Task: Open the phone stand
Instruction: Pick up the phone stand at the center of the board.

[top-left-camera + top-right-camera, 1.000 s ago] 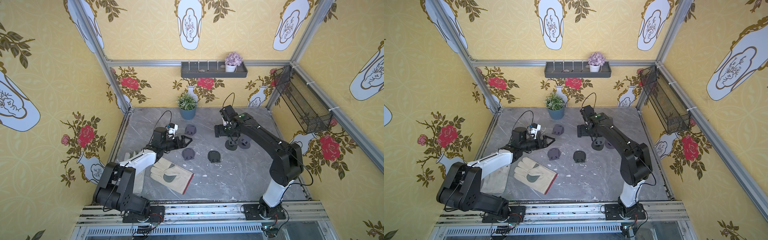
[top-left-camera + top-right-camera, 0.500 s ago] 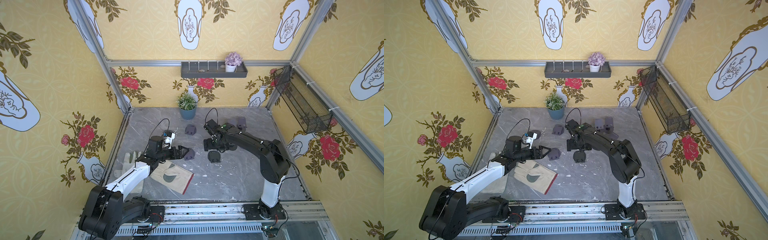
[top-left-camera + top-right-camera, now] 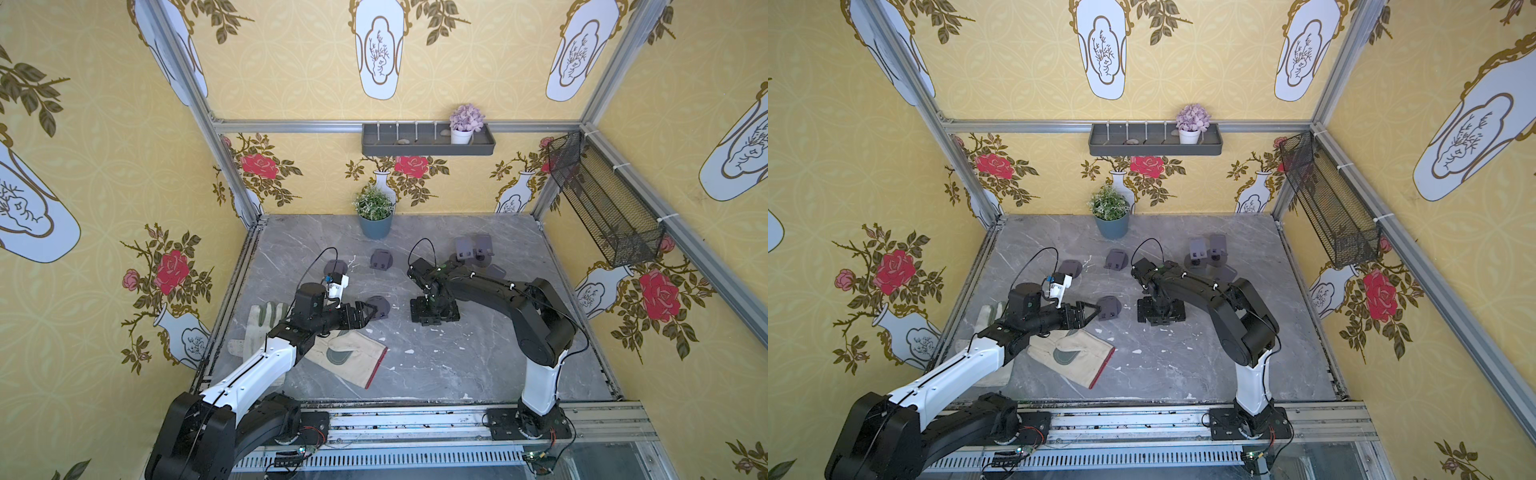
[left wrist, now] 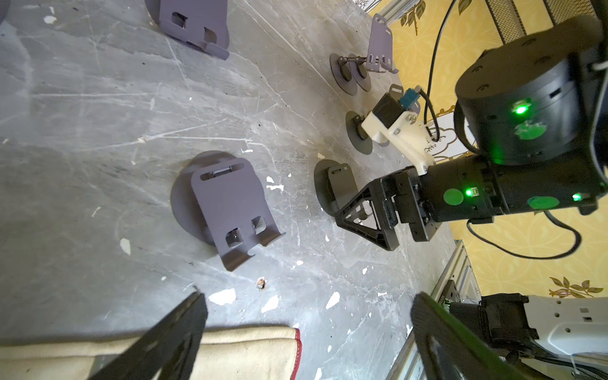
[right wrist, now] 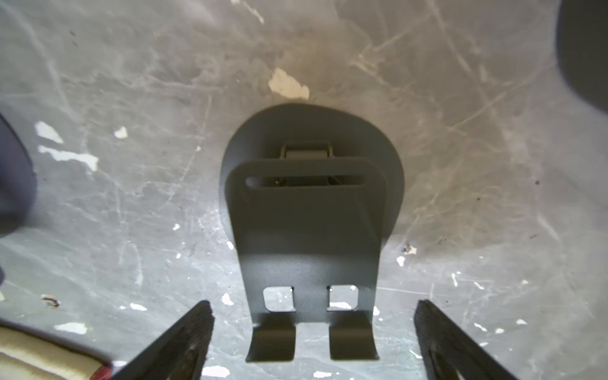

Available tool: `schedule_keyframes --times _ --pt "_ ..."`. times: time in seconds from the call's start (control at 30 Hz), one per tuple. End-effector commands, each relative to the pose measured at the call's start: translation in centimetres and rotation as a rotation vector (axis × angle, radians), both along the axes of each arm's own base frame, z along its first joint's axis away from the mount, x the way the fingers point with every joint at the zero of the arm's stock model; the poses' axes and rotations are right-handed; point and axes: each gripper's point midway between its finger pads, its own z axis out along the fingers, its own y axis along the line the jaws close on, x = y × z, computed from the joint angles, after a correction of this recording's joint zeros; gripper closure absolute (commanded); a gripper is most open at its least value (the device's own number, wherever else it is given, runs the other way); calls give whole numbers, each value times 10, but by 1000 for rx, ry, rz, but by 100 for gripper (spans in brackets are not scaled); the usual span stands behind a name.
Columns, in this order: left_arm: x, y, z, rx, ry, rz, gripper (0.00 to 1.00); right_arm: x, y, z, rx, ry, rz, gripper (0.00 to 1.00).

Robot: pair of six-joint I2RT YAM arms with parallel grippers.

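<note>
Task barely begun: nothing is gripped and no hinge is moved on the stand I am working. My right claw (image 5: 312, 311) hovers low over a folded phone stand (image 5: 306, 230), jaws spread wide, one to each side of its hooked end, touching nothing as far as I can tell. The stand lies flat near the middle of the bench (image 3: 436, 374). It has a dark grey back plate folded down onto a round base, a long slot near the hinge end, and two square cut-outs and two upturned hooks at the free end. My left claw (image 4: 307, 296) is likewise fully spread and empty, tips just beside a second stand (image 4: 227, 207), forearm above a glove (image 3: 353, 357). Toward the back right, raised stands (image 3: 463, 249) look already opened, I judge. Left to do: grip the plate, steady the base, swing it up.
</note>
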Motion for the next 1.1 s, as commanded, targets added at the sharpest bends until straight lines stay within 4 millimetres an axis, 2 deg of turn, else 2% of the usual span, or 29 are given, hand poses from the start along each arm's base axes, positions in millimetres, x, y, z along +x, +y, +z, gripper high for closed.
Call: schedule_keyframes --times 0.0,0.2,0.3,0.37,0.43,0.5,0.63,0.8,1.07 --pt "1 1 2 -4 -16 11 1 -5 2 -4 11 21 -11 7" --pt "1 0 3 -10 -15 9 1 -7 3 -12 5 39 -4 15" --pt "1 1 4 -10 -17 9 1 -8 1 -17 -3 47 -2 25" --pt "1 0 4 -11 -17 9 1 -9 1 -19 -1 52 2 27" --pt "2 0 5 -10 -18 10 1 -11 1 -21 0 57 4 36" --pt "2 0 6 -11 -19 9 1 -11 0 -20 -1 54 4 43" --pt "5 -1 9 -5 -22 9 1 -8 0 -12 1 33 4 50" --pt "12 -4 10 9 -15 7 1 -1 2 0 10 1 11 51" --pt "27 -10 7 18 5 6 1 14 15 33 82 -85 39 49"
